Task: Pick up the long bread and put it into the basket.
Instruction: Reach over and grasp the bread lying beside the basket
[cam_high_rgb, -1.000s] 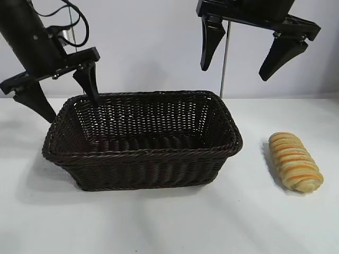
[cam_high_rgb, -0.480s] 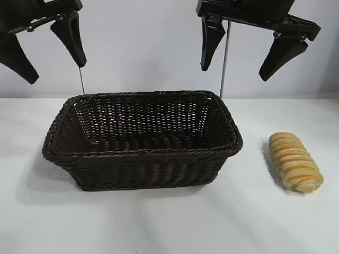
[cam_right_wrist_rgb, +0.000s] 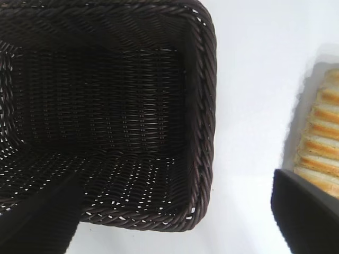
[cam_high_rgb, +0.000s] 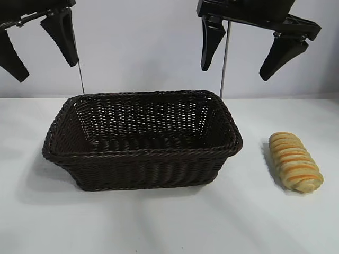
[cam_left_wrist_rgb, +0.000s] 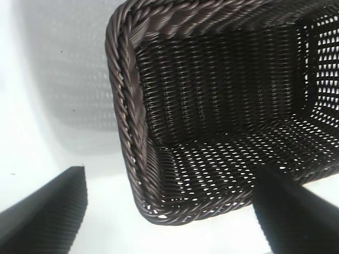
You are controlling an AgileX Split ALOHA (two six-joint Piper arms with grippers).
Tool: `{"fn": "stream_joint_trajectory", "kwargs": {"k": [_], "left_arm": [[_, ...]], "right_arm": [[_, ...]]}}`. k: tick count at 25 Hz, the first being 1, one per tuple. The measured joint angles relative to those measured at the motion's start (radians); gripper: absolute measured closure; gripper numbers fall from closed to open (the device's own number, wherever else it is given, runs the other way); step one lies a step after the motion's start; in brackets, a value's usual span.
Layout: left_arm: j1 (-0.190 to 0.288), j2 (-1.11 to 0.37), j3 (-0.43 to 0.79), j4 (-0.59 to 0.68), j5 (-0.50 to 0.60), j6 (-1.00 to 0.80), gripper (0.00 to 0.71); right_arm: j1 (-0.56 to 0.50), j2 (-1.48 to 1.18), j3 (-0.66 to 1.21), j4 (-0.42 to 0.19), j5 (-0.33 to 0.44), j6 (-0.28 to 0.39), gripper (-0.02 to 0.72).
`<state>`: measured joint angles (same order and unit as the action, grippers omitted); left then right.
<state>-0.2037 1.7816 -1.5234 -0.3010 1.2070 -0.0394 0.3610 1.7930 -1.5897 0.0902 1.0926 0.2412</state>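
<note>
Exterior view: long bread (cam_high_rgb: pixel 295 161) on table (cam_high_rgb: pixel 169 222), right of basket (cam_high_rgb: pixel 143 156) | left gripper (cam_high_rgb: pixel 37 47) spread, aloft | right gripper (cam_high_rgb: pixel 246 55) spread, aloft

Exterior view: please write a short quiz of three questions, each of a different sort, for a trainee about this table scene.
1. True or false: the oblong golden-tan striped long bread lies inside the dark brown woven wicker basket.
2. Which gripper hangs nearer the bread? A) left gripper B) right gripper
3. Fill in: both grippers are ____ and hold nothing.

Key: 1 false, it lies on the white table beside the basket; 2 B; 3 open.
</note>
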Motion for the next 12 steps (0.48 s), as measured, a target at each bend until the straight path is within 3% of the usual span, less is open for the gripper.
{"fn": "stream_joint_trajectory", "kwargs": {"k": [12], "left_arm": [[0.0, -0.02, 0.021, -0.007, -0.076, -0.154, 0.095]], "right_arm": [[0.0, 0.0, 0.0, 0.0, 0.0, 0.0, 0.008]]}}
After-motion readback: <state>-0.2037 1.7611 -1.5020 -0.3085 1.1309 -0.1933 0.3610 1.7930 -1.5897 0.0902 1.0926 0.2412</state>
